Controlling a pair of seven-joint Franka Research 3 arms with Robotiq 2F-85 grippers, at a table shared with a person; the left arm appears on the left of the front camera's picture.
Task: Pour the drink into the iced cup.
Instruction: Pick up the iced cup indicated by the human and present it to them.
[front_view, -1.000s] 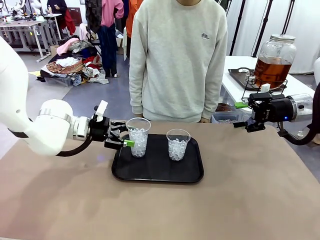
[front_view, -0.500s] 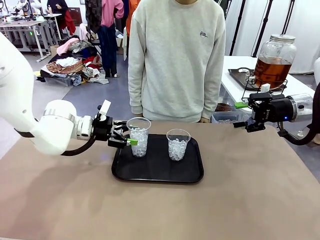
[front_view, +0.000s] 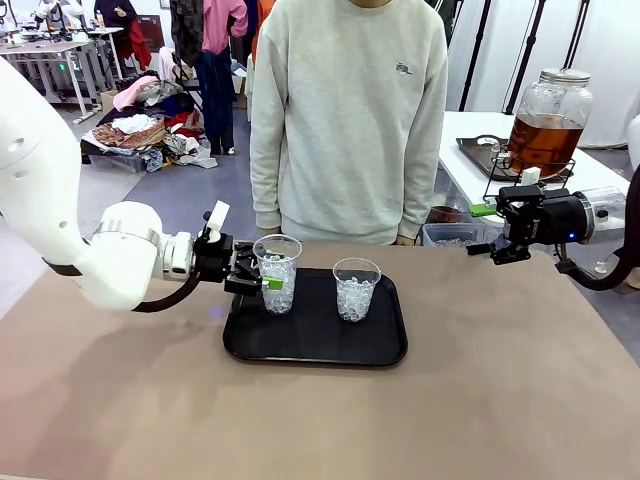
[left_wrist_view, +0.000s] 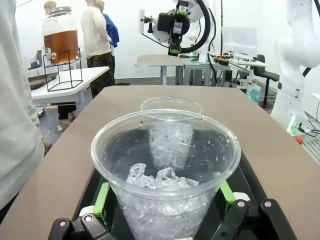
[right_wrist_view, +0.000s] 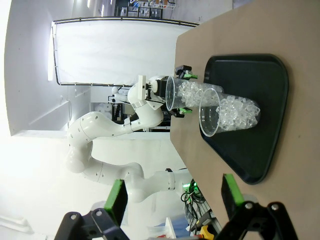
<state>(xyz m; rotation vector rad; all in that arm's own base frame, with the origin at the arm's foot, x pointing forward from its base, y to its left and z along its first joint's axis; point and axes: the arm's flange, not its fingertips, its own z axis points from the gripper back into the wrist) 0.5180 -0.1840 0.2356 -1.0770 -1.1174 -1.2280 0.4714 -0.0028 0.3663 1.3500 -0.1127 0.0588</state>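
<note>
Two clear iced cups stand on a black tray (front_view: 315, 345). The left cup (front_view: 277, 272) (left_wrist_view: 165, 170) sits between the green pads of my open left gripper (front_view: 262, 281) (left_wrist_view: 163, 210), which reaches in from the left; whether the pads touch it I cannot tell. The second cup (front_view: 357, 288) (left_wrist_view: 170, 104) stands free just beyond it. The drink (front_view: 541, 140) (left_wrist_view: 60, 39) is amber liquid in a big glass jar on a wire stand on the side table at right. My right gripper (front_view: 497, 228) (right_wrist_view: 175, 197) hovers open and empty above the table's right edge, near that jar.
A person in a grey sweatshirt (front_view: 350, 110) stands at the far edge, right behind the tray. The white side table (front_view: 500, 165) holding the jar also carries a dark tray. The brown tabletop (front_view: 320, 420) is bare in front of the tray.
My left gripper has slid a little to the right, so its fingers now reach further around the left cup. The right arm has stayed still.
</note>
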